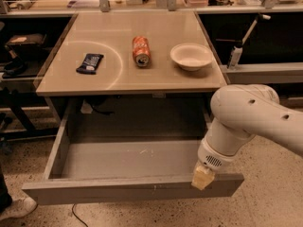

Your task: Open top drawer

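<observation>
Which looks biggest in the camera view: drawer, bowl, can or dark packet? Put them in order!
1. Top drawer, pulled open, with the end effector at its front edge.
2. Bowl.
3. Can and dark packet look about alike, so no ranking.
</observation>
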`<state>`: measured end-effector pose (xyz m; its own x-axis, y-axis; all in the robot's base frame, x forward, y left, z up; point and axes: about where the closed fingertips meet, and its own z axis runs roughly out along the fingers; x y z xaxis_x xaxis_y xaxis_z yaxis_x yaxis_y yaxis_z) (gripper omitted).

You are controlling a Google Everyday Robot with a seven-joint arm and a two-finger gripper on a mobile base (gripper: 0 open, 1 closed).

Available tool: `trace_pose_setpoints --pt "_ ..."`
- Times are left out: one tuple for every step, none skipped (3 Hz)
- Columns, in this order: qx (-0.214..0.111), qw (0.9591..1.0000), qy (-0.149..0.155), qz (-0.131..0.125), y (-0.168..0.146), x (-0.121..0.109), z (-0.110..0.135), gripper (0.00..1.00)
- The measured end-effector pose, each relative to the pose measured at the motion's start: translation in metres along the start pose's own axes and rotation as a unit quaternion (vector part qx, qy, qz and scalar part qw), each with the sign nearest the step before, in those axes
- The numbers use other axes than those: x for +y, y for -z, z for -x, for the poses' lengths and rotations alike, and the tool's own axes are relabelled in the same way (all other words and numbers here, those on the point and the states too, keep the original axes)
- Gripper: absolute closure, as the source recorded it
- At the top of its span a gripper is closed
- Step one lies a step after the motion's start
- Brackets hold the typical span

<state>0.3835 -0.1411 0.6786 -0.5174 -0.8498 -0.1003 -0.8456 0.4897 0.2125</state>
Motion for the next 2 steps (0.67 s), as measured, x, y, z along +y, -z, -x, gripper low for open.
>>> trace_pose_setpoints --pt "0.000 1.0000 0.000 0.000 0.0009 0.0000 0.0009 1.00" --pt "-0.001 1.0000 -0.008 0.001 0.0000 0.0022 -0.0007 1.00"
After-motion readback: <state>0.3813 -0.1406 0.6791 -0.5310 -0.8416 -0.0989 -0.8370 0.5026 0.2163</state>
